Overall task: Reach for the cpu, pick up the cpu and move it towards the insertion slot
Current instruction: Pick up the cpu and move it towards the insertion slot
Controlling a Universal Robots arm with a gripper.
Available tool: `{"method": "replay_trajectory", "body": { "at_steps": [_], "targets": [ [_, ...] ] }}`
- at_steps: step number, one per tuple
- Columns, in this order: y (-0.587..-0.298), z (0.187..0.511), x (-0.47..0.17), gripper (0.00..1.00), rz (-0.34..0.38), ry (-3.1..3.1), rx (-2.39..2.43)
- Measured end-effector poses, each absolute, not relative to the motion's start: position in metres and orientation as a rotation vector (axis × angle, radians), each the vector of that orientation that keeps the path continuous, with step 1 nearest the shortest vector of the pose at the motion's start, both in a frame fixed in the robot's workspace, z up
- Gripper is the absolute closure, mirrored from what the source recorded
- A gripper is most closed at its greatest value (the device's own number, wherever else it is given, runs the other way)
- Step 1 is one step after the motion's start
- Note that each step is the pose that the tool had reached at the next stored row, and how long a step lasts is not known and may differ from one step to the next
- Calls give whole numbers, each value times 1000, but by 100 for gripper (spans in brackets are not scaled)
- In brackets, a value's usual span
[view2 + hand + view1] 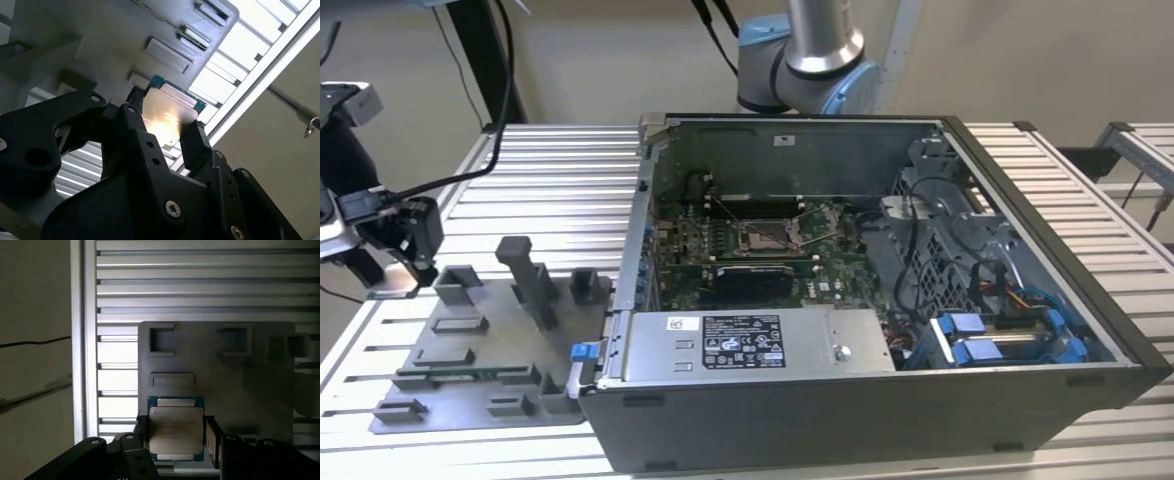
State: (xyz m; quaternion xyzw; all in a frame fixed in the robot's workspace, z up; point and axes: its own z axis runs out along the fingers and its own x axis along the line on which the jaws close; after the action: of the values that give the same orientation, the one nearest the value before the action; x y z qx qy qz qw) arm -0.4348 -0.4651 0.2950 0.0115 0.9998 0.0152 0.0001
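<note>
The cpu (pixel 176 427), a thin square chip with a pale metallic top and green edge, sits between the two black fingers of my gripper (pixel 176 436). In the second wrist view the cpu (pixel 167 112) catches a bright glare, and the gripper (pixel 162 124) is shut on its two opposite edges. In the exterior view the gripper (pixel 398 238) hangs at the far left, above the grey tray (pixel 467 375). The insertion slot (pixel 767 236), a silvery square frame with a dark centre, lies on the green motherboard inside the open computer case, well to the exterior view's right of the gripper.
The grey tray (pixel 200 355) has raised blocks and upright posts (pixel 523 275) just beside the gripper. The case wall (pixel 640 230) stands between tray and motherboard. A black component (pixel 754 285) sits next to the slot, and cables and blue drive bays (pixel 994 335) fill the case's right side.
</note>
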Motion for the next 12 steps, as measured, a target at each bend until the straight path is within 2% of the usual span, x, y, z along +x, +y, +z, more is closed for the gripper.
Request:
{"method": "replay_trajectory", "body": {
  "at_steps": [12],
  "targets": [
    [-465,311,-435,100,48,3141,36]
  ]
}}
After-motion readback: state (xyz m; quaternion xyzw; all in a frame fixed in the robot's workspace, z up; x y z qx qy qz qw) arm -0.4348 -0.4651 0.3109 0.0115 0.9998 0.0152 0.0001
